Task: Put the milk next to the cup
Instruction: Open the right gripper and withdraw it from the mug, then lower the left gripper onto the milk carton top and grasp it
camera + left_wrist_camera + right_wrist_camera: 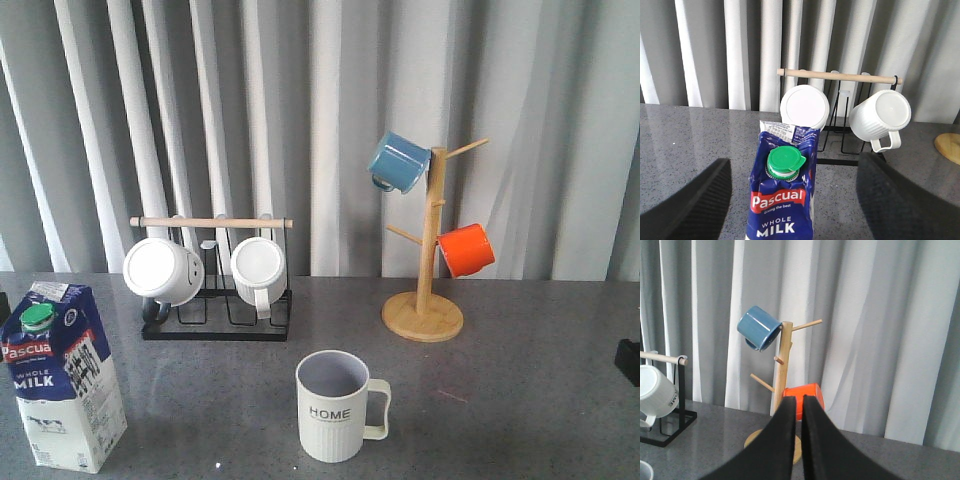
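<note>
A: Where's the milk carton (62,376)?
B: Upright at table's (520,400) front-left corner, well left of the HOME mug (334,406). Not beside it yet.
A: Grippers?
B: Left gripper (792,200) spread wide, fingers either side of carton, not touching. Right gripper (797,440) pressed nearly closed, holding nothing.

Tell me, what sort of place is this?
Probably a staged test bench, not a real kitchen: a grey table before drawn curtains, with mugs on a wire rack and a wooden mug tree.
</note>
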Available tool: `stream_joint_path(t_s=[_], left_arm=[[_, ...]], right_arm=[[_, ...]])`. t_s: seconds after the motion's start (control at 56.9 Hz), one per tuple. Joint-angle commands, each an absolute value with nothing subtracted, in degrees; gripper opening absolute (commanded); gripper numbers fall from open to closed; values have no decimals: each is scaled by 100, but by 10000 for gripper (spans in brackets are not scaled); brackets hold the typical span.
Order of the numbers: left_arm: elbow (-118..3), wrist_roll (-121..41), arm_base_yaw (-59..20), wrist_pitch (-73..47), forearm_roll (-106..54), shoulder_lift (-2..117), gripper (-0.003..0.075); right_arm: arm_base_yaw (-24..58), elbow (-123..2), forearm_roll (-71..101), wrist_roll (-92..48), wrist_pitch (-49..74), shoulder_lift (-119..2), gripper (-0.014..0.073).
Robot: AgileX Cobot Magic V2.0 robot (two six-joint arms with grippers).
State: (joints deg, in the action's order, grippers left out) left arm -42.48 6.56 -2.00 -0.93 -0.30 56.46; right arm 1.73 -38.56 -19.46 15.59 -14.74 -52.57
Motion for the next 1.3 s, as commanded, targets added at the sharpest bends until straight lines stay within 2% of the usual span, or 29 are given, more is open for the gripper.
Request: stream_joint_path(t_s=[0.0, 0.721, 0.808, 0.931, 1.283], left_arm=[[-4440, 719, -190, 357, -90, 5584, 496], [-4440, 529, -190, 572, 0, 5584, 496], [-4454, 315, -190, 681, 81, 5643, 542], [-4755, 775, -16, 741, -112, 6068, 738], [-4905, 1029, -21, 1682, -79, 7307, 724]], right_arm=[[95, -4045, -2124, 1930, -1770, -5152, -9], [102, -4045, -2118, 1930, -1666, -5152, -8], [102, -4045, -2118, 1930, -1666, -5152, -8], [102, -4045, -2118, 1930, -1672, -5152, -8], [102, -4045, -2118, 1930, -1664, -5152, -8]])
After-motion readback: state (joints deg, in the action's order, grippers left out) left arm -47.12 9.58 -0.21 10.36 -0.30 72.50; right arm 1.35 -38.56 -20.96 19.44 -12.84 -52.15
